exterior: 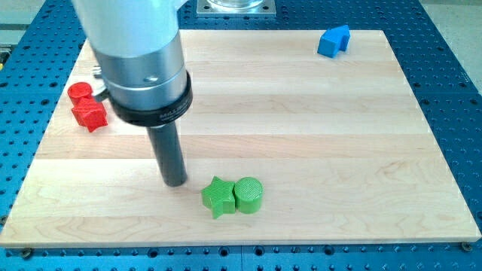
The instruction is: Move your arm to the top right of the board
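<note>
Left of centre: my tip down, rod upright | just left of green star | no hand

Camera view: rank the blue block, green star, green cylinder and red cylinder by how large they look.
1. green star and green cylinder: alike, and nearest the view's bottom, which may flatter them.
2. blue block, near the view's top.
3. red cylinder, partly hidden, so this is unsure.
</note>
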